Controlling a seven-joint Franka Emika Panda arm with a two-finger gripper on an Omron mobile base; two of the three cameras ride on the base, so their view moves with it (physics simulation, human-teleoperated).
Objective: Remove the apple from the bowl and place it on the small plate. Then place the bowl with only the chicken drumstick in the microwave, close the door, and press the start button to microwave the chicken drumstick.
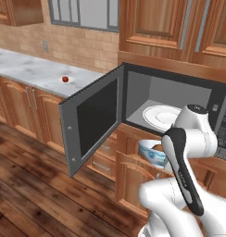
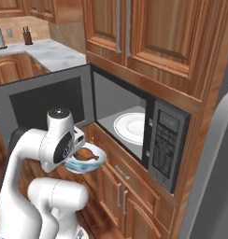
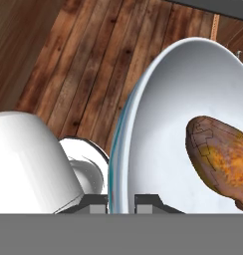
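Bowl (image 3: 158, 124) holding chicken drumstick (image 3: 225, 157), rim clamped between gripper (image 3: 121, 203) fingers, held in air before the microwave (image 2: 148, 126) with door (image 1: 94, 115) open; apple (image 1: 65, 79) on small plate (image 1: 71, 80), counter (image 1: 27, 69).

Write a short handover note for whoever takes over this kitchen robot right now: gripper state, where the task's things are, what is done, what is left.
Gripper: shut on the bowl's rim, holding the bowl in the air in front of the microwave, below its opening.
Chicken drumstick: in the bowl, alone.
Apple: on the small plate, on the counter to the left.
Door: wide open; white turntable bare.
Done: apple moved out.
Left: set the bowl inside, close the door, press start.
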